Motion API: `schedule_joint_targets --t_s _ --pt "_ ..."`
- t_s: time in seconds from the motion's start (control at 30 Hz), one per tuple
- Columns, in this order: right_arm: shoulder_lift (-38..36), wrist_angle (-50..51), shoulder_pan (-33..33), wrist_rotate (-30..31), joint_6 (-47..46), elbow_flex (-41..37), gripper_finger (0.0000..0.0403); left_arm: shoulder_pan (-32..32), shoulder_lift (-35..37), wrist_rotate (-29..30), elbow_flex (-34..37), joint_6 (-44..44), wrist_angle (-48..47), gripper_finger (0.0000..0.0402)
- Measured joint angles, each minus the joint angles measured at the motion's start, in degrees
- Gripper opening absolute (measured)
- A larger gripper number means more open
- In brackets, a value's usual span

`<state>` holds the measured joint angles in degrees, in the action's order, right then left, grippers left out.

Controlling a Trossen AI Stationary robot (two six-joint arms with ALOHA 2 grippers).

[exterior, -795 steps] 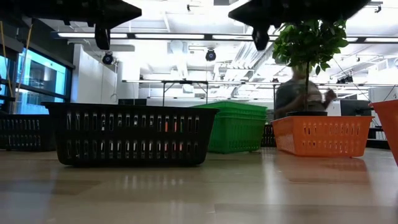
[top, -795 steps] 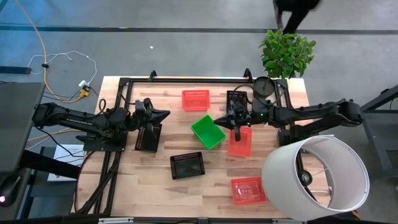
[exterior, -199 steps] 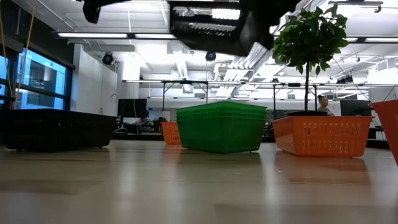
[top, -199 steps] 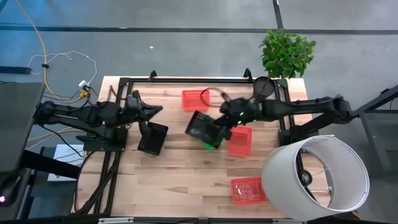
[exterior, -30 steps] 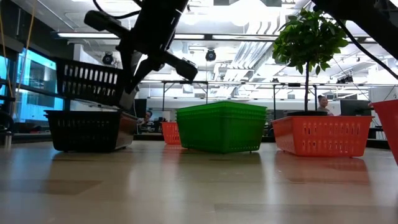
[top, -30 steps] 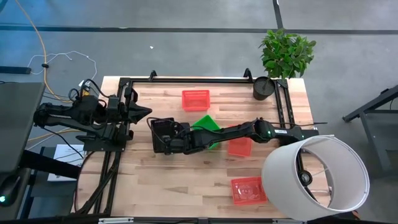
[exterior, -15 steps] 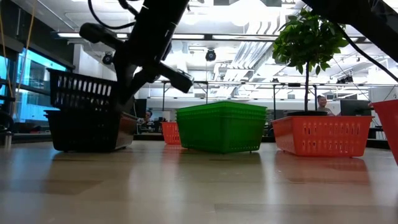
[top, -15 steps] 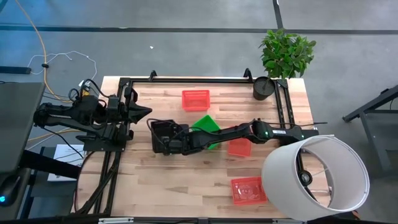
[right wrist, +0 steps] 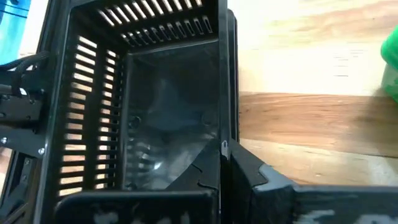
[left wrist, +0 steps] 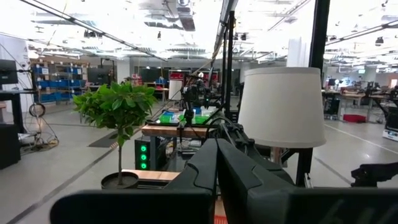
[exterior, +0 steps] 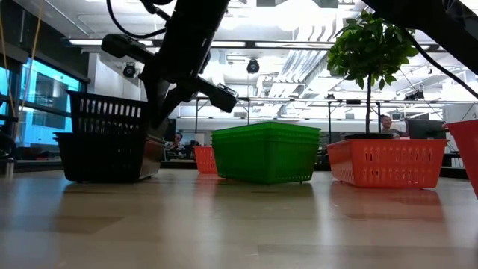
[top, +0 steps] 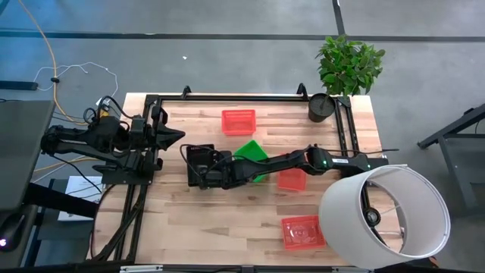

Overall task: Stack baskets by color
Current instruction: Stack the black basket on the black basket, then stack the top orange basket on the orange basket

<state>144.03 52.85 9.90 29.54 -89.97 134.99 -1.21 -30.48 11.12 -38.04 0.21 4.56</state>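
My right gripper (top: pixel 217 171) reaches far toward the table's left and is shut on a black basket (top: pixel 201 163). That basket (exterior: pixel 106 116) sits tilted, partly inside another black basket (exterior: pixel 104 158) standing on the table. A green basket (top: pixel 255 156) stands just right of them, under my right arm. One red basket (top: pixel 238 121) is toward the far edge, another (top: pixel 292 180) is beside the green one, and a third (top: pixel 303 231) is near the front right. My left gripper (left wrist: pixel 216 163) is shut on nothing, drawn back and raised at the table's left (top: pixel 176 136). My right gripper pinches the upper black basket's wall that faces the table's right (right wrist: pixel 226 134), one finger inside (right wrist: pixel 208 174) and one outside. The fingers slant down from the table's right. The basket sits tilted, its right side lower, its lower part nested in the black basket beneath.
A large white lampshade (top: pixel 386 216) lies at the near right corner. A round black pot (top: pixel 321 106) stands at the far right, with a green plant (top: pixel 348 64) beyond the edge. Black frame rails (top: pixel 227 97) run along the far side. Bare wood (top: pixel 227 220) lies near the front.
My right gripper has sunk a little, still shut on the black basket. The basket, tilted and held higher a second ago, is still tilted and stands high in the black basket below.
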Motion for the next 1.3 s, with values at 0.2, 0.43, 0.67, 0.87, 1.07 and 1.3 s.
schedule_joint_targets --t_s 0.2,0.43,0.67,0.87,1.07,1.3 --pt "0.0 0.03 -0.12 0.31 0.46 0.0 0.0049 0.0 0.01 0.0 0.0 -0.07 0.0 0.0" --pt "-0.54 1.98 -0.14 0.6 3.72 -0.01 0.0177 0.0 0.35 0.0 0.0 -0.11 0.07 0.0" --pt "-5.04 13.46 0.14 1.22 18.55 0.06 0.0255 -0.01 1.66 -0.67 0.0 -0.04 -0.05 0.0" --pt "-7.17 28.29 1.42 -2.02 30.35 0.03 0.0254 0.0 3.61 -1.5 0.0 -1.07 -0.49 0.0" --pt "-9.15 35.43 1.78 -2.42 40.29 -2.19 0.024 0.0 5.29 -1.53 0.0 -2.83 -2.21 0.0" --pt "-23.87 22.99 0.56 -5.06 44.97 -24.84 0.0236 -0.02 5.51 -1.53 0.0 -3.48 -1.36 0.0"
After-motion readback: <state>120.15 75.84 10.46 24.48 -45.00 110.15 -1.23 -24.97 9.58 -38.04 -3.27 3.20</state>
